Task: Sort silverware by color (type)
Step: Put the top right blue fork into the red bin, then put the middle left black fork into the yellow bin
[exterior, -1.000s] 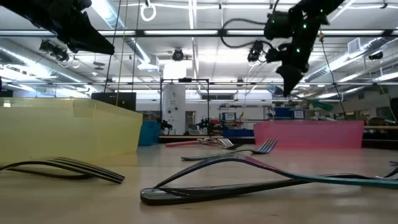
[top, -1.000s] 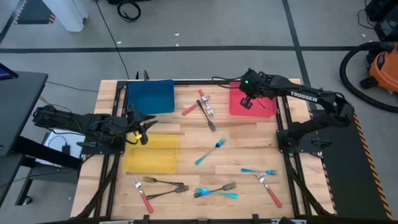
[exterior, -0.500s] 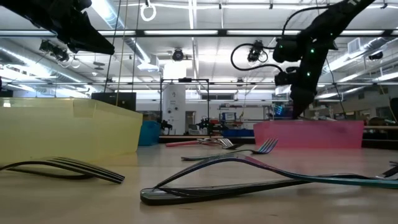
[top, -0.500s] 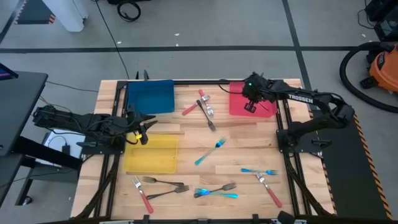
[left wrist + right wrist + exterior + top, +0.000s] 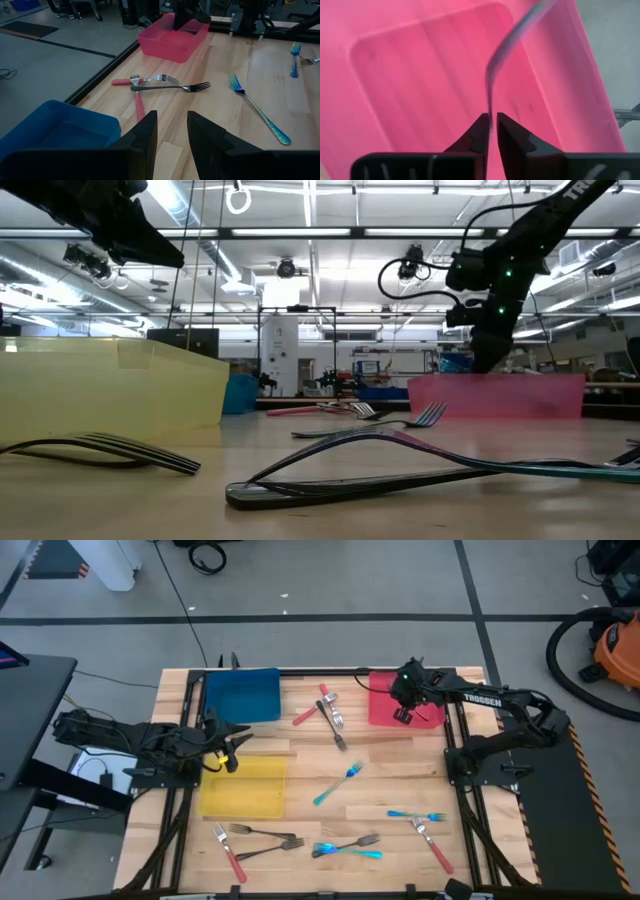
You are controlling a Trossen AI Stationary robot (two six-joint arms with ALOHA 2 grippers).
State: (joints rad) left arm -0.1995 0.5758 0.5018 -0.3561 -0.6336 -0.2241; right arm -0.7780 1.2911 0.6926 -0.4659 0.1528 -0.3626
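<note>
My right gripper (image 5: 403,716) (image 5: 492,121) points steeply down over the red tray (image 5: 383,708) (image 5: 420,75), its fingers a little apart. A blurred, teal fork (image 5: 496,62) stands with one thin end between the fingertips, above the tray's floor. My left gripper (image 5: 232,748) (image 5: 171,125) waits open and holding nothing at the table's left, between the blue tray (image 5: 242,695) and the yellow tray (image 5: 243,787). Two red-handled forks (image 5: 312,712) and a dark fork (image 5: 338,732) lie on the wood left of the red tray. My right gripper has the fork's thin end (image 5: 490,111) between its two fingers, which come from above and point down. The gap is wider than that end, and the fork is blurred, so I cannot tell whether the fingers touch it. The rest of the fork reaches out over the tray's floor.
A teal fork (image 5: 338,783) lies mid-table. More forks, red-handled, dark and teal, lie along the near edge (image 5: 345,845) and at the near right (image 5: 425,825). A black frame rail (image 5: 452,730) runs along the red tray's right side.
My right gripper has come down from above the red tray until its fingers are level with the tray's rim, shifting a little toward the table's right edge. The left arm has kept still.
</note>
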